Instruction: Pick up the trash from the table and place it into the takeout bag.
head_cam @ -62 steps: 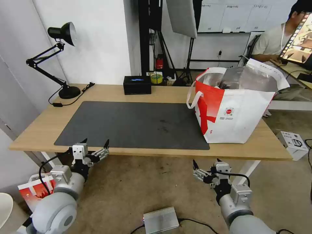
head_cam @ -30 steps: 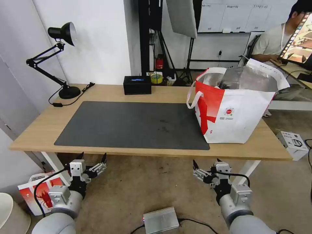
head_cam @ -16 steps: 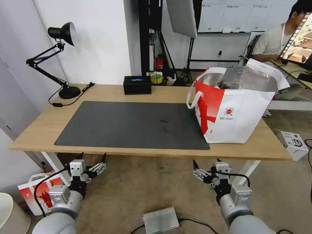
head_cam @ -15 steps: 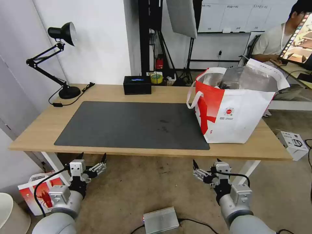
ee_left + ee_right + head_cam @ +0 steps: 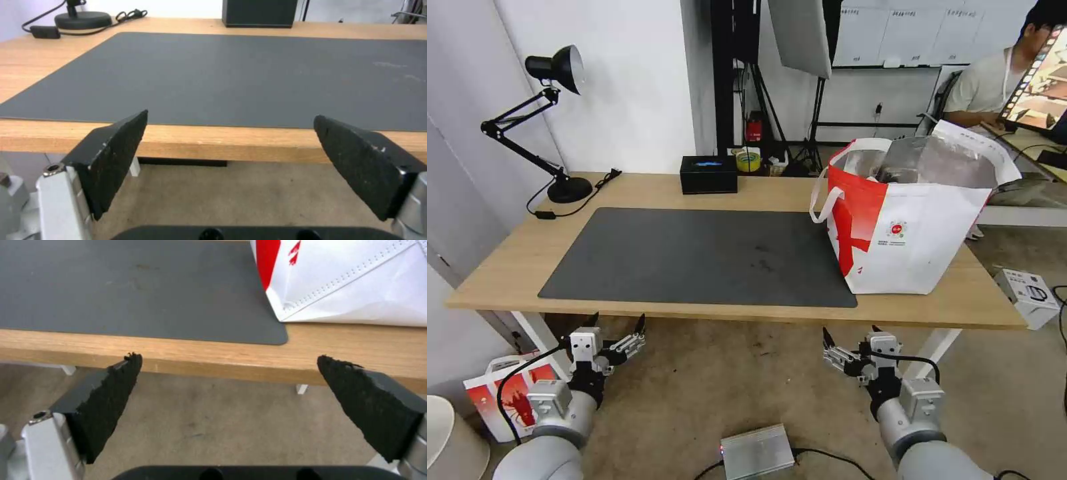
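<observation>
Where mat ends, red-white takeout bag (image 5: 914, 233).

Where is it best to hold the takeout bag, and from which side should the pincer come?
Probably the white strap handle hanging on the takeout bag's red side, facing the dark mat. It loops free, so coming from the mat side looks unobstructed.

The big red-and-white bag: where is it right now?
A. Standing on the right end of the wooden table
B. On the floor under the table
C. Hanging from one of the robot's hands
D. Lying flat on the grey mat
A: the takeout bag stands upright on the right end of the table, while the left hand and right hand hang open and empty below its front edge.
</observation>
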You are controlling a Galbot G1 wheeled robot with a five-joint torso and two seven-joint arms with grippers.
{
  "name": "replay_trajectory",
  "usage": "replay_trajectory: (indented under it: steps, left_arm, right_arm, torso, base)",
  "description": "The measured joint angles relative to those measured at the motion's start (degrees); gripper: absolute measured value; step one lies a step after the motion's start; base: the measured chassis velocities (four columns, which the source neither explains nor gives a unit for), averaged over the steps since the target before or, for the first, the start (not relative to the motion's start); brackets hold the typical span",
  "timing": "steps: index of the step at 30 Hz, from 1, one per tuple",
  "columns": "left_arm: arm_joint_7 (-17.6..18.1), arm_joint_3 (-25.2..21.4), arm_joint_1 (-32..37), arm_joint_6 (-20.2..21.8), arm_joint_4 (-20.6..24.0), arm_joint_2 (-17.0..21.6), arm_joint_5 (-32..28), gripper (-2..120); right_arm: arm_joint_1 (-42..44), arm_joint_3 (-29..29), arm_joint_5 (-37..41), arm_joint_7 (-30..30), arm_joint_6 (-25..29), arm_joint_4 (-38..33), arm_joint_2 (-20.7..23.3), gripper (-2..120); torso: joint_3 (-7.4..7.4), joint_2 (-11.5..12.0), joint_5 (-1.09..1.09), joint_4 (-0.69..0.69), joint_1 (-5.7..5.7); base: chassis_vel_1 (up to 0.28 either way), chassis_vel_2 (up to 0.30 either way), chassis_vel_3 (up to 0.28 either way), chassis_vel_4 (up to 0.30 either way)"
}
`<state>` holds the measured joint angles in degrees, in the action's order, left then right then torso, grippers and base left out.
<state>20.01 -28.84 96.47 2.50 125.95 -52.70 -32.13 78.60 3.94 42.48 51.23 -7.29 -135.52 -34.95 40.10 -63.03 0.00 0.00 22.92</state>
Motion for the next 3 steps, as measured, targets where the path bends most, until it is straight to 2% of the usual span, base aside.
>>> replay_trajectory:
  steps: [3]
  left_arm:
    - [0.00,0.00,0.00,0.02,0.00,0.00,0.00,100]
  right_arm:
    - [0.00,0.00,0.00,0.00,0.00,0.00,0.00,100]
  torso:
    - [0.00,0.00,0.00,0.00,0.00]
  base:
    - [0.000,0.000,0.000,0.000]
